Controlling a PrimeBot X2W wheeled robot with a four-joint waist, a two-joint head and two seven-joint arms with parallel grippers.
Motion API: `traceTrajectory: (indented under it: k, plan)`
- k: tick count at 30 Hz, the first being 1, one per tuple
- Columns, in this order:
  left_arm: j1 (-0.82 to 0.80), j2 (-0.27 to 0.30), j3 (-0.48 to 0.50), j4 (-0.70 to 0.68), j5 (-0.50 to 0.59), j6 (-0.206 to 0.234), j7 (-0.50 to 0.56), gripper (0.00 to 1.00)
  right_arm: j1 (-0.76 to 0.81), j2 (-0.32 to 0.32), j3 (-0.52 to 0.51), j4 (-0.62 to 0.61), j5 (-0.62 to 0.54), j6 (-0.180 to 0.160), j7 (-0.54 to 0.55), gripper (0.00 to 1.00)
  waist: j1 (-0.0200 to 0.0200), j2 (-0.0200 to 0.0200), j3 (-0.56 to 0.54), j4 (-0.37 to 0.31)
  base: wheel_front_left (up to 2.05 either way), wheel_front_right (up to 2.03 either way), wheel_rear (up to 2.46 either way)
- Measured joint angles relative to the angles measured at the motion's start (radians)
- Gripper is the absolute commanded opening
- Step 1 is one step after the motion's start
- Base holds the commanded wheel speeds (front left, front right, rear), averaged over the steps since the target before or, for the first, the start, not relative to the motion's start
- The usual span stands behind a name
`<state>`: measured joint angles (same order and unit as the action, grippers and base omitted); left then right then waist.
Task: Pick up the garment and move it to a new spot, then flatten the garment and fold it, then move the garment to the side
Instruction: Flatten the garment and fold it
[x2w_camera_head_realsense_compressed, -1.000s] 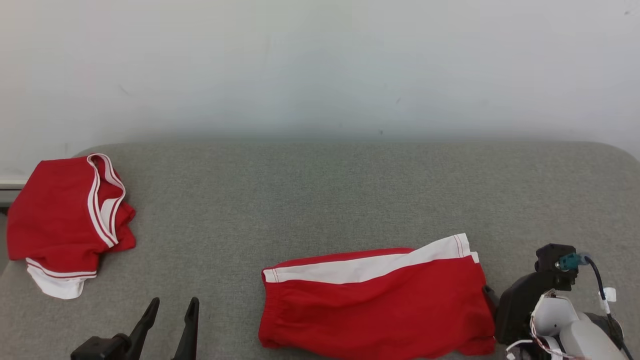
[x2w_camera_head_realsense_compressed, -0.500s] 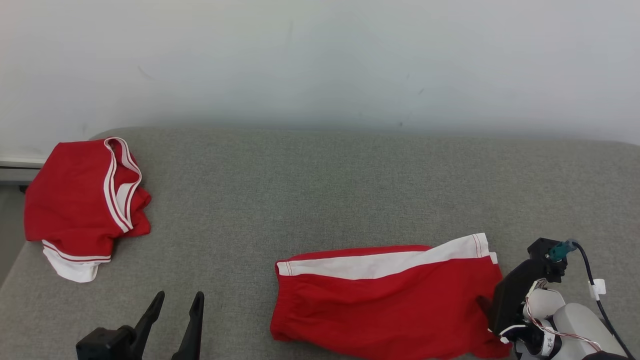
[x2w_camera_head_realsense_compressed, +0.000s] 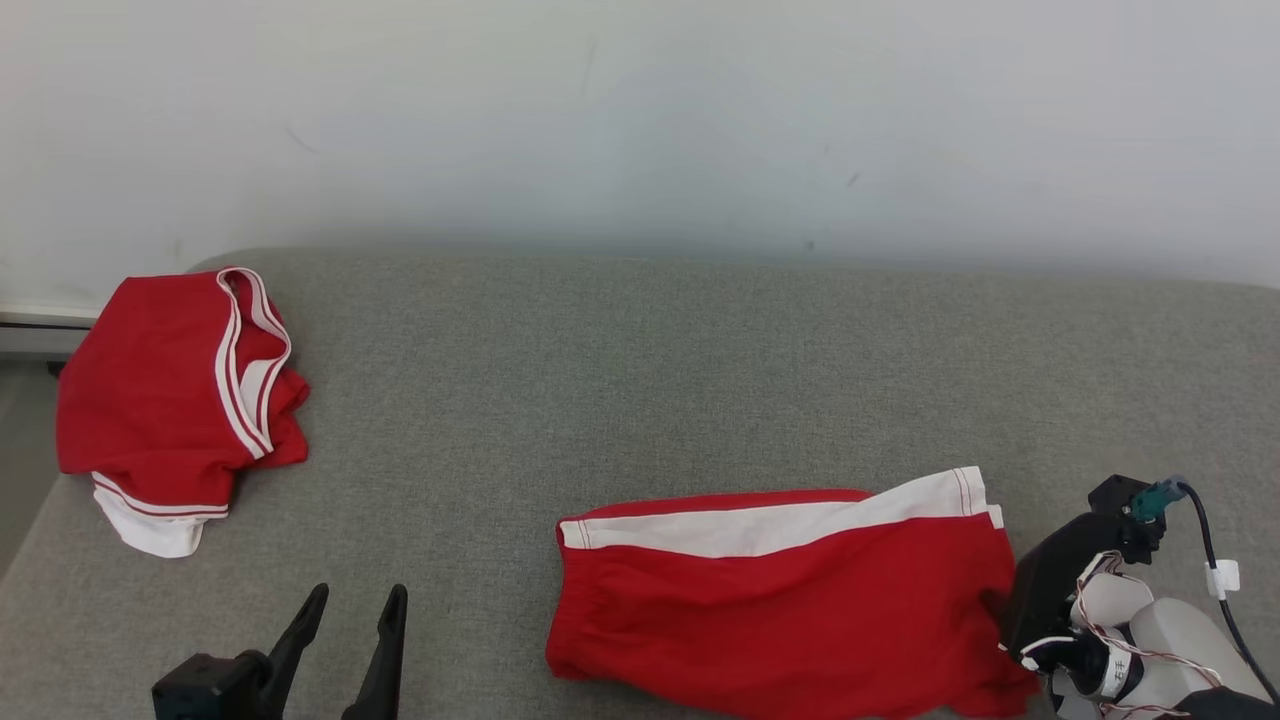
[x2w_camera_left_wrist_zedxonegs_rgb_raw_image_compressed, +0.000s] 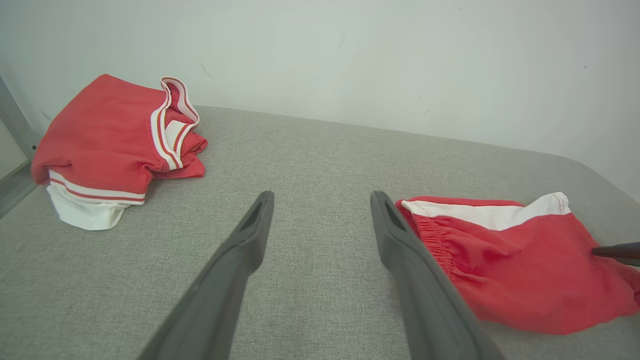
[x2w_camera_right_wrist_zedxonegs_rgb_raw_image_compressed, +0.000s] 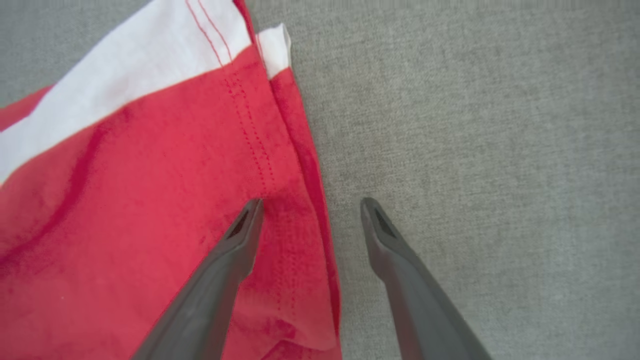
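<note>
We see the red shorts (x2w_camera_head_realsense_compressed: 780, 600) lying fairly flat on the grey upholstered surface (x2w_camera_head_realsense_compressed: 640, 380), towards its near right part. Their gathered waistband faces left and a white side stripe (x2w_camera_head_realsense_compressed: 770, 525) runs along the far edge. The right gripper (x2w_camera_right_wrist_zedxonegs_rgb_raw_image_compressed: 310, 204) is spread wide at the shorts' right-hand hem. In its wrist view one finger lies over the red cloth beside the stitched seam and the other over the bare grey fabric, so the hem edge runs between them. We cannot tell whether either finger touches the cloth. The left gripper (x2w_camera_head_realsense_compressed: 357, 595) is also spread apart and holds nothing, low over the surface, left of the waistband. A second red garment with white trim (x2w_camera_head_realsense_compressed: 170, 400) sits crumpled at the far left edge, well apart from the shorts, below a plain white wall (x2w_camera_head_realsense_compressed: 640, 120).
</note>
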<state>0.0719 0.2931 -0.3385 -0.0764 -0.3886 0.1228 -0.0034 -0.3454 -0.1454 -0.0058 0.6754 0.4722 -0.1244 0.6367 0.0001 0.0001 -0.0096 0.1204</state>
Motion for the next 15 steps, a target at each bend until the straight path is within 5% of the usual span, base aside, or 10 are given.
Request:
traceTrajectory:
  k: [15]
  plan:
    - [-0.021,0.001,-0.003,0.012,-0.002,-0.01,0.004,1.0,-0.039,0.023,-0.049,0.079,-0.007,0.0,-0.039,1.0,-0.0001,0.0,0.009,0.015,0.0,0.0,0.0]
